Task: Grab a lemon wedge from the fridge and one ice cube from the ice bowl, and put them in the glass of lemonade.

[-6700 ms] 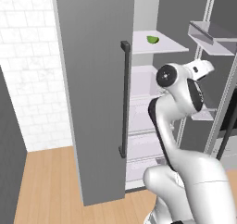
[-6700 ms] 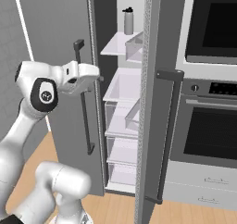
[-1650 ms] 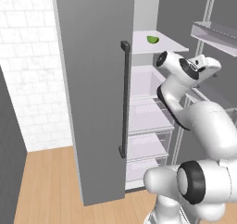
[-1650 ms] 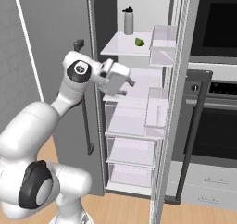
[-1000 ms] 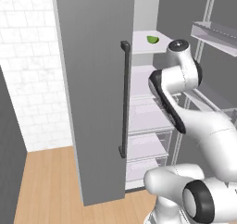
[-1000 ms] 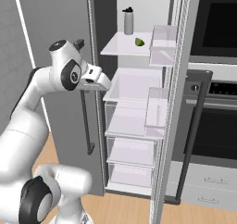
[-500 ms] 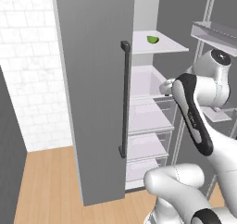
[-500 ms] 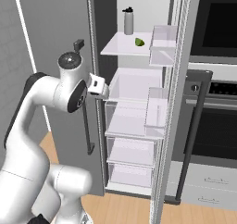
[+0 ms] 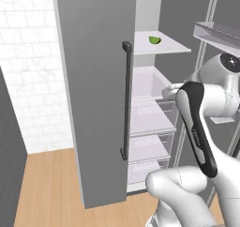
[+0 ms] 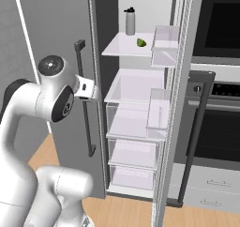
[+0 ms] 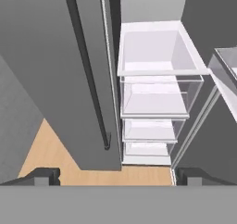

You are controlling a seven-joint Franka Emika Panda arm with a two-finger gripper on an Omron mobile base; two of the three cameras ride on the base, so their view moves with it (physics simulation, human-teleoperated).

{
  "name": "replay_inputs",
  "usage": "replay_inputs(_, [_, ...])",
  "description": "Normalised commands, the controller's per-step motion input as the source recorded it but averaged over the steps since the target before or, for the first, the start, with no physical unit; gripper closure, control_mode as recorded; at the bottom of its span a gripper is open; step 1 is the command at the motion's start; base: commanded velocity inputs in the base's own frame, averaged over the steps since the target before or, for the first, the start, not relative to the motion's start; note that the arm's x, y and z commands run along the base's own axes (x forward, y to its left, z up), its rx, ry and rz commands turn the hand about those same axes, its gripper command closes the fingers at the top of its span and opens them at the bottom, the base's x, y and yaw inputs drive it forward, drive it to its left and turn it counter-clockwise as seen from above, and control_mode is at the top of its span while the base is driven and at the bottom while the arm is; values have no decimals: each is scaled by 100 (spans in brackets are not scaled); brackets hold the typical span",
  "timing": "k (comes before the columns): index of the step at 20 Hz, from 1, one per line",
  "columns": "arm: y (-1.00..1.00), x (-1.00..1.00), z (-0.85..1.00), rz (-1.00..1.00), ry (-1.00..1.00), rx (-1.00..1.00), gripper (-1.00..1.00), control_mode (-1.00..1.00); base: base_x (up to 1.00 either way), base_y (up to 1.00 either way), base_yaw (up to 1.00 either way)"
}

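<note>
A white robot arm (image 9: 199, 127) is rising in front of an open fridge (image 9: 93, 80) in a rendered kitchen, above a wooden floor (image 9: 47, 188). Its pincer (image 11: 115, 174) is standing wide open and gripping nothing; in the hand view the two dark fingertips (image 11: 44, 174) are sitting far apart at the bottom corners, looking down along the fridge front.

The grey left fridge door (image 10: 51, 43) is staying shut, with a dark vertical bar handle (image 9: 125, 99) running down its edge. The right door (image 10: 180, 104) is swung open, carrying clear door bins (image 10: 164, 45).

Inside, nearest the floor, clear drawers (image 11: 148, 130) are stacking one above another. Above them a white open bin (image 10: 133, 87) is resting on a shelf.

On the white shelf (image 10: 129, 47) above that, the lemon wedge (image 9: 154, 40) is lying near the shelf's middle, small and green. In the right base view the lemon wedge (image 10: 141, 42) is sitting just beside a grey bottle (image 10: 130, 21), which is standing upright toward the back of the same shelf.

To the right of the fridge, a dark wall oven (image 10: 220, 80) is set into the cabinets. A white tiled wall (image 9: 33, 80) is showing to the left of the fridge.
</note>
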Motion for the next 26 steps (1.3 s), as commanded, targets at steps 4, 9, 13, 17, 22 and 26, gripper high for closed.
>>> replay_inputs(4, [12, 0, 0, 0, -4, 0, -100, -100, 0, 0, 0])
replay_inputs(9, [-18, 17, -3, -2, 0, 1, -100, -100, 0, 0, 0])
replay_inputs(13, [3, 0, -17, -15, -12, -2, -100, -100, 0, 0, 0])
replay_inputs(17, [3, 0, 0, 0, 0, 0, -100, 100, 0, 6, -2])
replay_inputs(22, [0, 0, 0, 0, 0, 0, -100, 100, 33, -27, -25])
replay_inputs(26, [0, 0, 0, 0, 0, 0, -100, 100, 40, -35, -33])
